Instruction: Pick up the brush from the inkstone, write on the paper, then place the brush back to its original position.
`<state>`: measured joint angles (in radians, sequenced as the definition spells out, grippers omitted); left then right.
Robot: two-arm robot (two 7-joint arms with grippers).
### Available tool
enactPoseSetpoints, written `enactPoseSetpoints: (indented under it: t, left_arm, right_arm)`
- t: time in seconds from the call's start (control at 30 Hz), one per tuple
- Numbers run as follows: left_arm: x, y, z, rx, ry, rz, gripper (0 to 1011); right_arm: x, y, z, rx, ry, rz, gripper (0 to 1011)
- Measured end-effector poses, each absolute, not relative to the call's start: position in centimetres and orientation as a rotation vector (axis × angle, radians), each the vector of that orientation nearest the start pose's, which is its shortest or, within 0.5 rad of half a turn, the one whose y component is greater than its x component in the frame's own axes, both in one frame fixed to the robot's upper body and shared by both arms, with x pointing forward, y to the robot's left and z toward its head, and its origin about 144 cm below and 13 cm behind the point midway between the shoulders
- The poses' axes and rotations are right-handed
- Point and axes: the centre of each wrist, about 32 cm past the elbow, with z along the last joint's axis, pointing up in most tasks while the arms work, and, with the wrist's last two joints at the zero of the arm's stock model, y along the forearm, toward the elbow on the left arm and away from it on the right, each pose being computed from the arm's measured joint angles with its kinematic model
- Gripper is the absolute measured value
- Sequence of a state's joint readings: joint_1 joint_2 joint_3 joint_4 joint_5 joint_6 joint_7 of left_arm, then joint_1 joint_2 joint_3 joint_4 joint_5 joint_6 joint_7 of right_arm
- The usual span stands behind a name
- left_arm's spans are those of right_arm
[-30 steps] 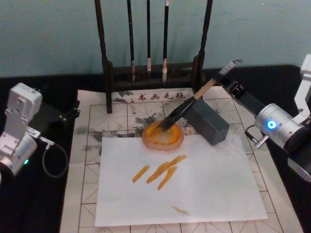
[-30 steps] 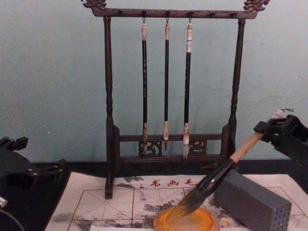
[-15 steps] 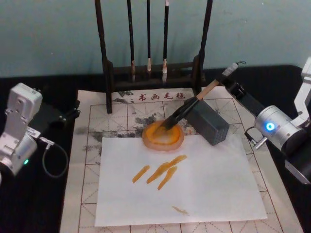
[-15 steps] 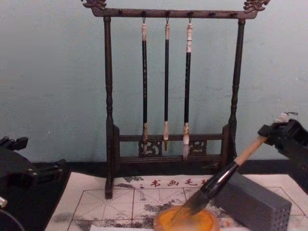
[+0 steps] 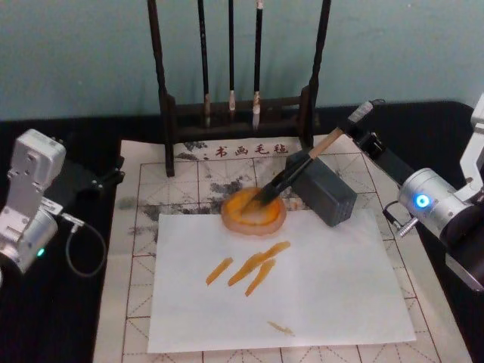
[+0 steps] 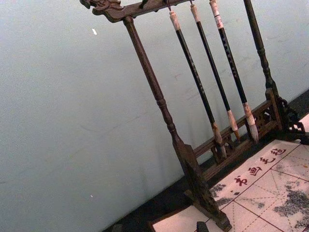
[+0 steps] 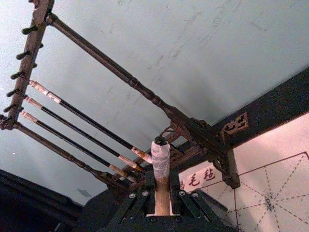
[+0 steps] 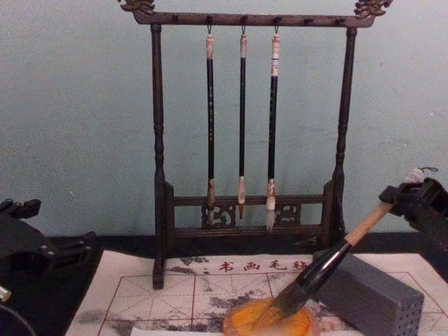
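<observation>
The brush (image 5: pixel 293 171) slants from the inkstone up to the right, its dark bristles resting in the right half of the orange-yellow inkstone (image 5: pixel 243 218). My right gripper (image 5: pixel 354 130) is shut on the pale upper handle, just below the white end cap (image 7: pixel 161 157). In the chest view the brush (image 8: pixel 323 267) leans over the inkstone (image 8: pixel 246 323), held by the right gripper (image 8: pixel 400 203). The paper (image 5: pixel 189 178), gridded in red, lies under the dish. My left gripper (image 5: pixel 85 180) is parked off the paper's left side.
A plain white sheet (image 5: pixel 318 287) with several orange strokes covers the paper's near part. A grey block (image 5: pixel 325 190) lies right of the dish, under the handle. A dark wooden rack (image 8: pixel 158 210) with three thin hanging brushes stands behind.
My right gripper has drifted right and lower with the brush. The bristles slid from the dish's middle toward its right side and the handle leans flatter.
</observation>
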<state>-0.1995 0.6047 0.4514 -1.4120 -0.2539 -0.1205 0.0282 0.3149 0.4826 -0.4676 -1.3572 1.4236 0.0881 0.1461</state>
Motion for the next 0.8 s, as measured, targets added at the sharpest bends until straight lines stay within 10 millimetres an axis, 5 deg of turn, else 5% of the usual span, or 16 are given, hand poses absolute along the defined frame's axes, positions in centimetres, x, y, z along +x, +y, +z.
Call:
enactPoseSetpoints:
  t: [0.8]
  left_arm:
    - [48.86, 30.97, 113.98, 0.304, -0.285, 1.248, 1001]
  right_arm:
    - [51.78, -27.21, 115.47, 0.413, 0.844, -1.055, 202]
